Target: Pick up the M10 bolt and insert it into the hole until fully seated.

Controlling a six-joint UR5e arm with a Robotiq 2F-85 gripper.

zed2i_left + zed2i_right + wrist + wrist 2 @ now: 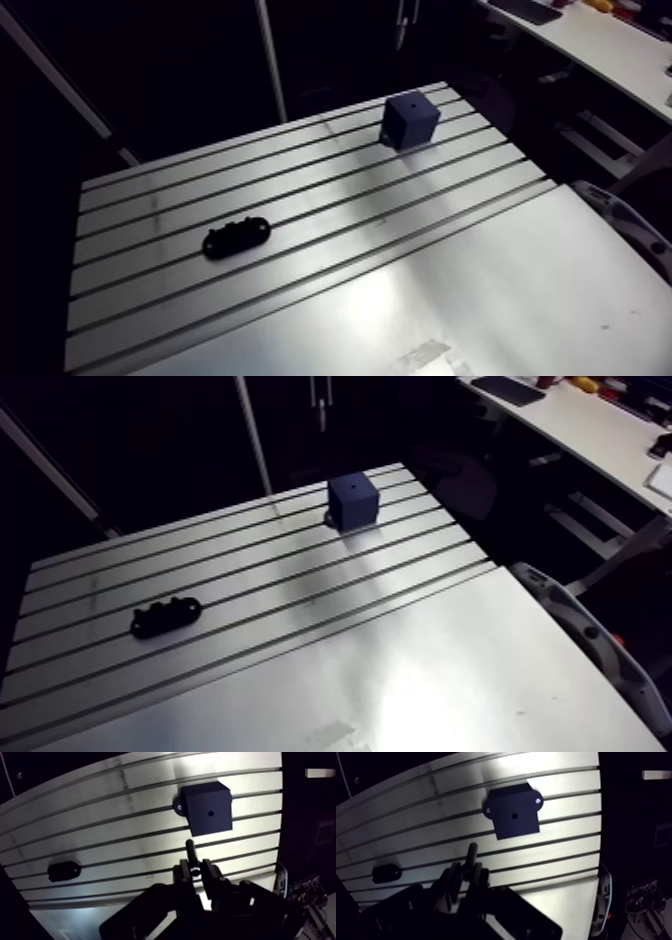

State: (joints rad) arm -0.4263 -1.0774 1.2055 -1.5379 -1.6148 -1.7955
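M10 bolt (190, 851) between fingers (184, 873), near block (206, 808)

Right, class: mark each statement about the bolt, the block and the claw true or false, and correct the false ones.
1. The claw grips the bolt between its fingers. True.
2. The bolt is seated in the block. False: it is in the claw, short of the block and not touching it.
3. The block has a hole in its top face. True.
4. The black holder lies against the block. False: it lies well apart from it, across the slotted table.
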